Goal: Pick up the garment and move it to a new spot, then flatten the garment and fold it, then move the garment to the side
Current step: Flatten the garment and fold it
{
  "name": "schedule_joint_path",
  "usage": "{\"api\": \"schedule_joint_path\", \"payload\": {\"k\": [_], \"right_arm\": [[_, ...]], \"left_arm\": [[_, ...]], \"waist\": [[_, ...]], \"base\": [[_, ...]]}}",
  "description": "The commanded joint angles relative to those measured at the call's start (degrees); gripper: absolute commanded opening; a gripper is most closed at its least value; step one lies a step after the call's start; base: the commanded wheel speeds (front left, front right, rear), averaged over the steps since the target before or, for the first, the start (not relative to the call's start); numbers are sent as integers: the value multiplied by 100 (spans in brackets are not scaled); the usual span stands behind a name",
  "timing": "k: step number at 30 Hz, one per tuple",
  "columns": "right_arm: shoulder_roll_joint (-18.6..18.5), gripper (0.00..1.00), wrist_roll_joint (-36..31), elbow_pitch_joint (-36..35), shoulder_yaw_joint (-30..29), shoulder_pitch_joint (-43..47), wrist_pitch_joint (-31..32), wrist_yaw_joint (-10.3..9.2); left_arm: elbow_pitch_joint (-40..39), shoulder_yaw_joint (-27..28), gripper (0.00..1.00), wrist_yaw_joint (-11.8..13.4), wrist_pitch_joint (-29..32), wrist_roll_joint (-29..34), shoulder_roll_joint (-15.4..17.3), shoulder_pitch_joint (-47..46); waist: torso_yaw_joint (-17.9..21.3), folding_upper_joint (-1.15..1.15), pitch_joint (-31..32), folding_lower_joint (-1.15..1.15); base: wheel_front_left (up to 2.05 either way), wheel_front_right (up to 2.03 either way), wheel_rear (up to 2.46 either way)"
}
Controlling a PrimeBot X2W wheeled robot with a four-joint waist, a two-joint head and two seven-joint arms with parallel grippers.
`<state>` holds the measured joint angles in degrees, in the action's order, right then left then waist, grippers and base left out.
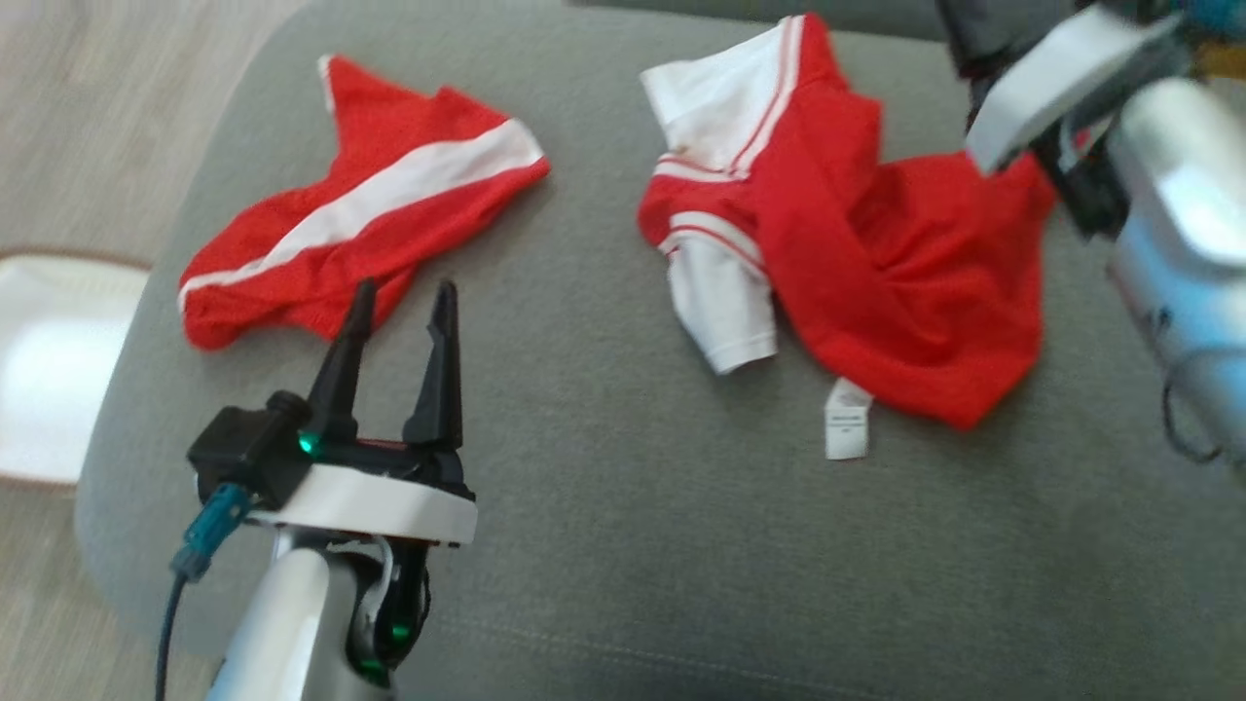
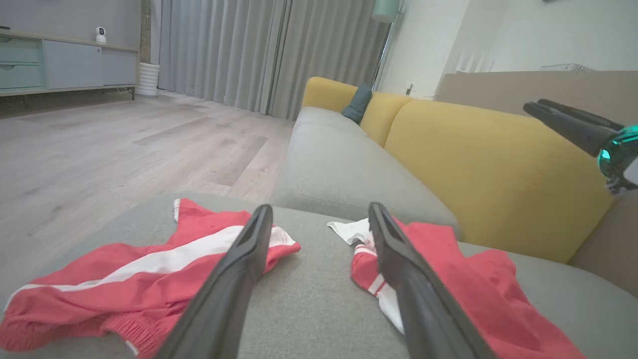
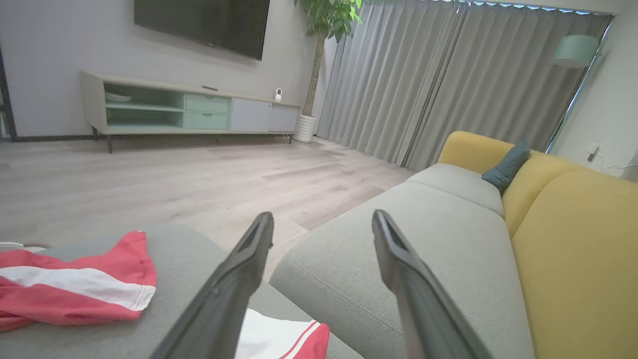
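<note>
Head view: crumpled red-and-white shirt [image 1: 876,263] on grey sofa seat [image 1: 584,438].
Handling: likely light, limp; pinch near hem.
Fingers: left gripper [image 1: 404,292], right gripper [image 3: 323,224] apart, empty.

Nothing legible here.
We see print on the white tag [image 1: 847,419] by the red garment [image 1: 876,282], too blurred to read.

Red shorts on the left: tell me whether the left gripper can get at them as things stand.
Probably yes. The left gripper is open, fingers pointing at the red shorts just ahead on the grey cushion, with nothing between them.
</note>
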<state>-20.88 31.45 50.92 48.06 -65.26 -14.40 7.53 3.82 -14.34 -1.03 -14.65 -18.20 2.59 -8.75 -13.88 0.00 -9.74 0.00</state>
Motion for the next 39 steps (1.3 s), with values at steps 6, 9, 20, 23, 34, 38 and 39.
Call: {"api": "schedule_joint_path", "payload": {"k": [6, 9, 20, 23, 34, 38, 39], "right_arm": [[210, 100, -642, -1466, -1480, 1808, -59, -4], [425, 100, -1085, -2081, -2031, 2721, -59, -4], [1518, 100, -2420, -3671, -3322, 5399, -60, -4], [1614, 100, -2671, -3856, -3396, 5692, -60, -4], [1792, 100, -2963, -4273, -3578, 6175, -60, -4], [1797, 100, -2896, -4112, -3651, 6124, -24, -4], [1798, 100, -2854, -4048, -3667, 6102, 6, -4]], "left_arm": [[-295, 389, 100, -10, -35, 120, 29, 34], [-332, 445, 100, 4, -35, 136, 29, 158], [-322, 457, 100, -61, -35, 176, 29, 475], [-299, 384, 100, -84, -35, 177, 29, 517], [-283, 278, 100, -107, -35, 209, 29, 521], [-273, 224, 100, -99, -35, 176, 29, 499], [-268, 207, 100, -100, -35, 169, 29, 492]], "waist": [[710, 0, 652, 0], [889, 0, 770, 0], [1277, 0, 891, 0], [1294, 0, 893, 0], [1318, 0, 843, 0], [1222, 0, 742, 0], [1189, 0, 706, 0]], "base": [[0, 0, 0], [0, 0, 0], [0, 0, 0], [0, 0, 0], [0, 0, 0], [0, 0, 0], [0, 0, 0]]}}
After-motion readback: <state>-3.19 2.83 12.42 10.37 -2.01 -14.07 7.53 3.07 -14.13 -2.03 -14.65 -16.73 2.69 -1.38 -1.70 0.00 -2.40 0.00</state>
